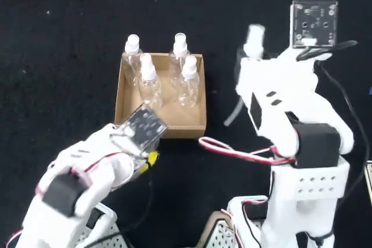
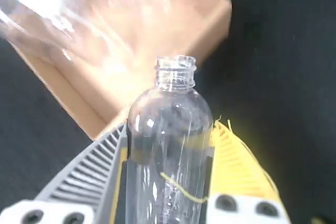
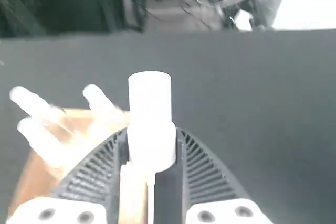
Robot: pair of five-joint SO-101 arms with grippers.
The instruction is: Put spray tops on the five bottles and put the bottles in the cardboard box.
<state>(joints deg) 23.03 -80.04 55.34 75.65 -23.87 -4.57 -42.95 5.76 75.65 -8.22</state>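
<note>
Fingers [image 2: 233, 166] of the left gripper [image 2: 169, 145] are clamping the fifth bottle [image 2: 170, 124], neck uncapped, at the near edge of the cardboard box [image 1: 119, 94]; the right gripper [image 3: 151, 153] is pinching a spray top [image 3: 149, 114], raised right of the box over the counter [image 1: 70, 39]. Capping is in hand, and the next move is calling for top and neck lining up coaxially. The box is holding four capped bottles [image 1: 189, 82], upright, toward its far side.

My left gripper [image 2: 170, 129] has one grey finger [image 2: 89, 166] and one yellow finger [image 2: 233, 161], both with stripy ridges. The bottle [image 2: 168, 177] is see-through. My right gripper [image 3: 151, 135] is black with the same stripes. The spray top [image 3: 149, 108] is white. The cardboard box [image 1: 123, 100] is brown. The table [image 1: 70, 33] is black. My arms are white.
</note>
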